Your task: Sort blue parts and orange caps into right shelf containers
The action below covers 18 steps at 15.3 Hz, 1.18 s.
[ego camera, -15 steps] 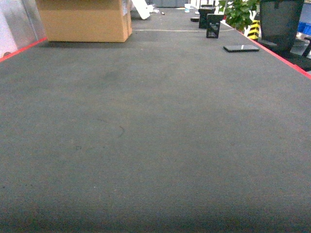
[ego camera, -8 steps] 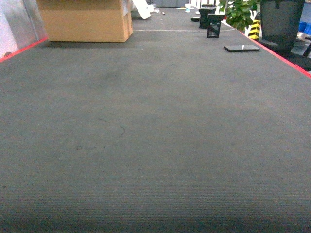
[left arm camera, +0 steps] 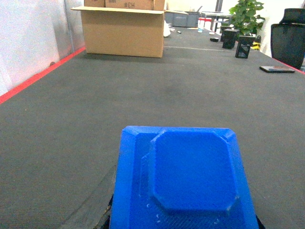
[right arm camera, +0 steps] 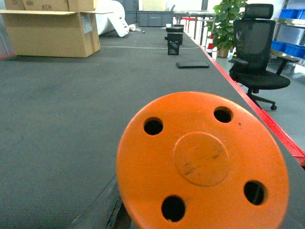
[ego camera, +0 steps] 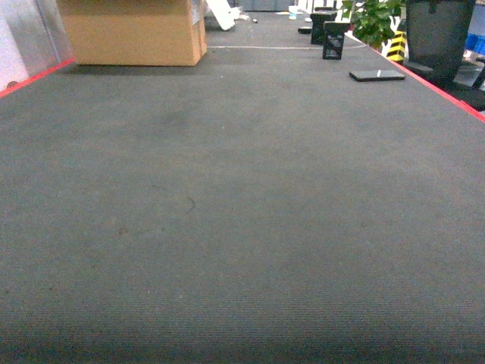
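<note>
Cardboard box (ego camera: 130, 32) far left on table (ego camera: 242, 227), phone (ego camera: 377, 75) far right near edge

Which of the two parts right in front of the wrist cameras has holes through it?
The round orange cap in the right wrist view, with four holes around its raised centre. The blue part in the left wrist view is squarish and solid.

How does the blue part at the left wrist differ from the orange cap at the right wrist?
The blue part is squarish with cut corners; the orange cap is round. The blue part has a raised octagonal panel and no visible holes; the orange cap has four holes around a central disc. Both fill the bottom of their wrist views, above the dark mat.
</note>
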Tool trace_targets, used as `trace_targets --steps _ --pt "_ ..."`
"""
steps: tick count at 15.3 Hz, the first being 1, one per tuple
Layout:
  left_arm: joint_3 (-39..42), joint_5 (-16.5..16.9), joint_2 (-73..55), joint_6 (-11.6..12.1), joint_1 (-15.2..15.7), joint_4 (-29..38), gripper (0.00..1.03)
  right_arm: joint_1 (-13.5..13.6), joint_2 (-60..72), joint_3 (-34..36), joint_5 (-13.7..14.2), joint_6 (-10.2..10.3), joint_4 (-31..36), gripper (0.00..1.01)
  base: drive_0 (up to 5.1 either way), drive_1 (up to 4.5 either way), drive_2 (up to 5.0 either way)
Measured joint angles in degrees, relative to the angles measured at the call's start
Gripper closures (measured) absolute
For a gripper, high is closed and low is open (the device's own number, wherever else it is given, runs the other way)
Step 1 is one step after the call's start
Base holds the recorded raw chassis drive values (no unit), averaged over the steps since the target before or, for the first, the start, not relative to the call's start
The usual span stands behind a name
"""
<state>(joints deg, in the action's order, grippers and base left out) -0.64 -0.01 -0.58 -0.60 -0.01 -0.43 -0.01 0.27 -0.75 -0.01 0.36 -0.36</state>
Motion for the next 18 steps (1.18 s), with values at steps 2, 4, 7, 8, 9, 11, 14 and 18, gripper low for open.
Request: trace_targets --steps 2,4,7,8,9,11,14,18 --pt "0.0 0.0 0.0 0.0 0.0 0.0 0.61 0.0 0.0 0.0 0.0 0.0 0.0 0.57 0.0 0.0 0.0" --pt "0.0 0.0 0.0 0.0 0.0 0.0 0.61 0.0 0.0 0.0 0.0 0.0 0.0 0.57 -1.2 -1.16 -1.2" --pt "0.0 -0.1 0.0 0.0 0.0 0.0 0.61 0.0 0.0 0.0 0.0 0.0 0.0 0.57 -1.9 -1.89 -1.9" --pt "0.0 0.0 0.0 0.0 0.0 0.0 0.61 0.0 0.0 0.0 0.0 0.0 0.0 0.57 -1.5 -1.47 -1.5" --pt "0.0 0.0 0.0 0.0 0.0 0.0 0.61 0.0 0.0 0.0 0.0 0.0 0.0 0.57 -1.5 -1.54 -1.5" --pt "0.0 0.0 0.0 0.0 0.0 0.0 0.61 0.0 0.0 0.0 0.0 0.0 0.0 0.57 -1.7 -1.73 -1.7" --pt "0.0 0.0 0.0 0.0 0.0 0.0 0.61 0.0 0.0 0.0 0.0 0.0 0.0 0.57 -1.5 -1.51 -1.5" --pt "0.0 0.0 0.0 0.0 0.0 0.0 0.61 0.0 0.0 0.0 0.0 0.0 0.0 0.57 -1.6 -1.59 -1.6"
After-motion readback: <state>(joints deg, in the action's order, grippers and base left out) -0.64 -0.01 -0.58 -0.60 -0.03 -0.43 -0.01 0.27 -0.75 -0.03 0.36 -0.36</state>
